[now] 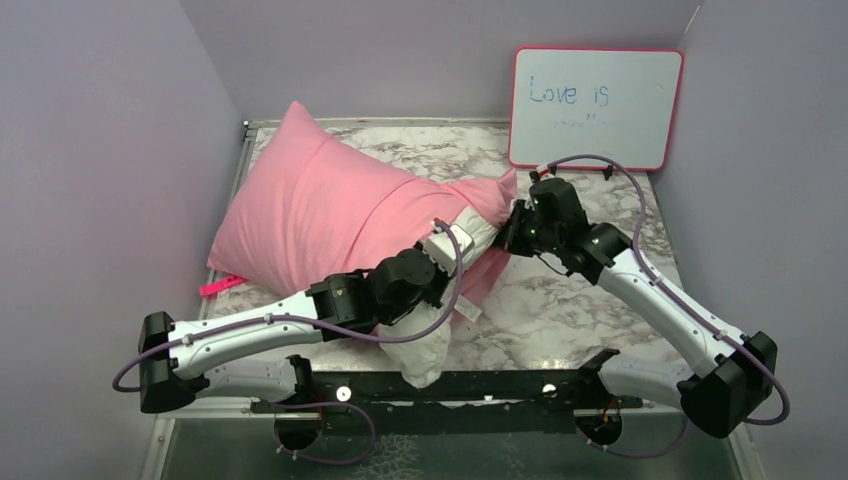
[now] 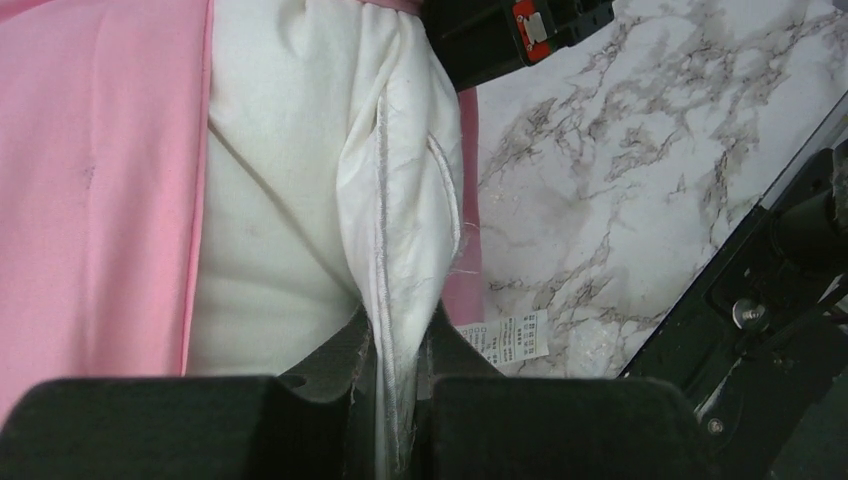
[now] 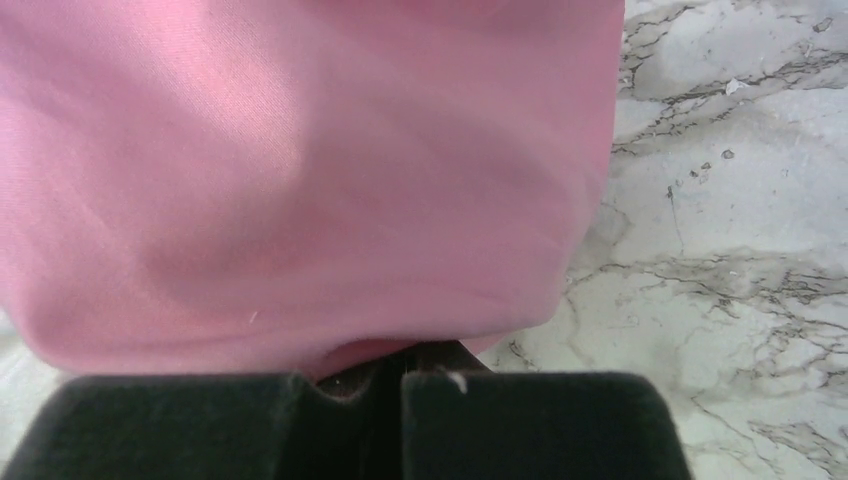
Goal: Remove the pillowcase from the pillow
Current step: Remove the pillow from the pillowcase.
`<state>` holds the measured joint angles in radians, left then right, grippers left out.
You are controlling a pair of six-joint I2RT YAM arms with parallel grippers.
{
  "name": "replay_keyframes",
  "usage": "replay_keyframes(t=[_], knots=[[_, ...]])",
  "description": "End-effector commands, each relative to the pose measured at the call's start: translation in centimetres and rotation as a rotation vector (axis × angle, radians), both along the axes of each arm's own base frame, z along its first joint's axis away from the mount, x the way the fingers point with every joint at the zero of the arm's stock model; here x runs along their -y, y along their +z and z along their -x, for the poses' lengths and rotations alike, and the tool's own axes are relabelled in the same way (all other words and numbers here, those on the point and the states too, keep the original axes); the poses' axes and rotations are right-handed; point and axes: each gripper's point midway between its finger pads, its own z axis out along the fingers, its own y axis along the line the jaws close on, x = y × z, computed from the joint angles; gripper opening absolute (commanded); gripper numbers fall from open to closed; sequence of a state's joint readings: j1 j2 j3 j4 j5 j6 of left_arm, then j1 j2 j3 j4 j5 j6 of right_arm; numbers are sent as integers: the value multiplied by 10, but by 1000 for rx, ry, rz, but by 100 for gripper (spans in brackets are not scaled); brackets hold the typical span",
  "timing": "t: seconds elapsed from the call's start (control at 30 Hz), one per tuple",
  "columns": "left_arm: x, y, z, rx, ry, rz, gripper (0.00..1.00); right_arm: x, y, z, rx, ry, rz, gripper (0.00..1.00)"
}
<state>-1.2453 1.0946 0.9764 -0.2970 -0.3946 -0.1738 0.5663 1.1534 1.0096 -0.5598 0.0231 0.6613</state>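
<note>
The pink pillowcase (image 1: pixel 320 215) covers most of the white pillow (image 1: pixel 428 352), whose bare end sticks out toward the arm bases. My left gripper (image 1: pixel 447 248) is shut on the pillow's seamed edge; in the left wrist view the white seam (image 2: pixel 385 250) runs down between its jaws (image 2: pixel 400 345), with the pillowcase (image 2: pixel 90 180) to the left. My right gripper (image 1: pixel 510 228) is at the pillowcase's open end on the right. In the right wrist view its jaws (image 3: pixel 395 362) are shut and the pink fabric (image 3: pixel 300 170) folds in over the tips.
A whiteboard (image 1: pixel 597 107) leans on the back wall. The marble tabletop (image 1: pixel 560 310) shows on the right. A small pink strip (image 1: pixel 222 285) lies at the table's left edge. A white care label (image 2: pixel 510 338) lies by the pillow. The black base rail (image 1: pixel 450 385) runs along the near edge.
</note>
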Motion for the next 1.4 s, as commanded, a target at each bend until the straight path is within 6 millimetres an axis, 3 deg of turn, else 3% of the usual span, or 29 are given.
replay_keyframes(t=[0.0, 0.13, 0.33, 0.5, 0.73, 0.93, 1.0, 1.13, 1.3, 1.37], knots=[[-10, -13, 37, -90, -163, -106, 0, 69, 36, -53, 200, -299, 149, 1], [-6, -27, 42, -108, -220, -181, 0, 82, 48, -63, 209, -322, 174, 1], [-2, -39, 48, -148, -251, -204, 0, 121, 62, -80, 228, -393, 178, 1], [3, -48, 50, -162, -281, -249, 0, 115, 53, -87, 186, -338, 98, 1], [15, -43, 58, -159, -365, -244, 0, 113, 37, -97, 108, -279, 21, 0], [24, -39, 70, -152, -511, -307, 0, 117, 67, -115, 149, -211, -102, 1], [29, -40, 74, -169, -539, -305, 0, 115, 68, -119, 140, -193, -107, 1], [37, -39, 66, -152, -499, -278, 0, 103, 42, -108, 64, -146, -150, 1], [62, -10, 43, -78, -358, -68, 0, 99, -21, -82, -78, -93, -130, 3], [68, 0, 34, -42, -318, -9, 0, 94, -37, -70, -121, -53, -141, 8]])
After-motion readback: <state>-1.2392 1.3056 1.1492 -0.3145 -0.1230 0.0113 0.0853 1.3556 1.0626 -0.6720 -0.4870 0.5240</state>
